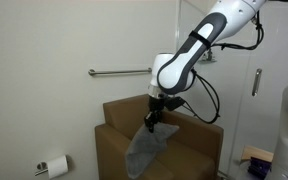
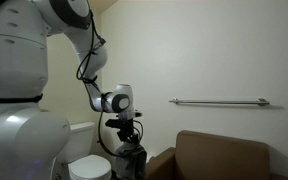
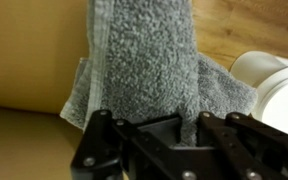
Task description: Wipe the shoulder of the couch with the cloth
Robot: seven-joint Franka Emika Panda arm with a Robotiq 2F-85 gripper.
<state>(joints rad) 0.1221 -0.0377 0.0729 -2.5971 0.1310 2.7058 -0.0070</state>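
In an exterior view the gripper (image 1: 152,118) is clenched on the cloth (image 1: 147,150). The cloth hangs before the couch (image 1: 199,150) backrest, leaving loose fabric free to drag over the upholstery.

In an exterior view the gripper (image 2: 127,138) hovers beside the couch (image 2: 224,155) armrest; the dark shape beneath is probably the cloth.

In the wrist view the cloth (image 3: 144,60) drapes from the pinching fingers (image 3: 102,145).
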